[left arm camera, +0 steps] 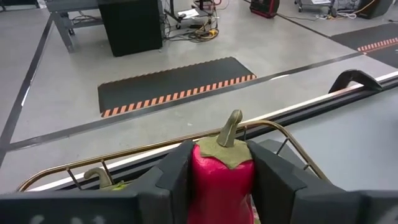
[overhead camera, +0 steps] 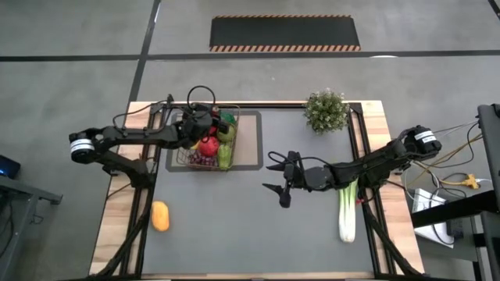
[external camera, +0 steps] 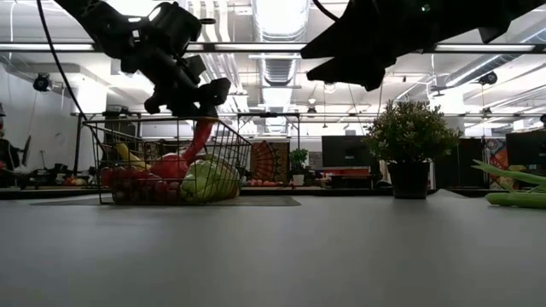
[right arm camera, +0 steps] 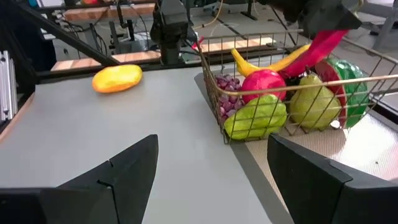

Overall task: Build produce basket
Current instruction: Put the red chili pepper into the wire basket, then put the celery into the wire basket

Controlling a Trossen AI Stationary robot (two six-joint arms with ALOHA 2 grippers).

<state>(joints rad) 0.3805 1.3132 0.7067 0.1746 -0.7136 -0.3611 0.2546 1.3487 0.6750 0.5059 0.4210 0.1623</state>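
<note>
My left gripper (overhead camera: 205, 125) is over the small dark wire-mesh basket (overhead camera: 184, 160) at the far left of the table, clamped on a long red chili with a green stem (left arm camera: 222, 180). The left wrist view shows both fingers (left arm camera: 175, 174) pressed against the chili's sides. In the low view the chili (external camera: 200, 141) hangs tilted from the gripper (external camera: 189, 95), its lower end down inside the basket (external camera: 230, 136).

The basket sits on a flat tan mat with a dark frame (overhead camera: 248, 148). Inside, in the right wrist view: yellow banana (right arm camera: 261, 62), red apple (right arm camera: 264, 81), purple grapes (right arm camera: 227, 99), a green pear (right arm camera: 258, 118), a lumpy green vegetable, and a watermelon slice (right arm camera: 345, 78) on the far side of the basket from that camera.

My right gripper (overhead camera: 281, 181) hovers above the middle of the grey table top (overhead camera: 234, 234), fingers spread wide, holding nothing, pointing left toward the basket.

A long green-white leek (overhead camera: 347, 211) lies on the table at the right, just beside my right arm. An orange oval fruit (overhead camera: 160, 216) lies near left, well apart from the basket. A bushy green potted plant (overhead camera: 326, 110) stands at the far right.
</note>
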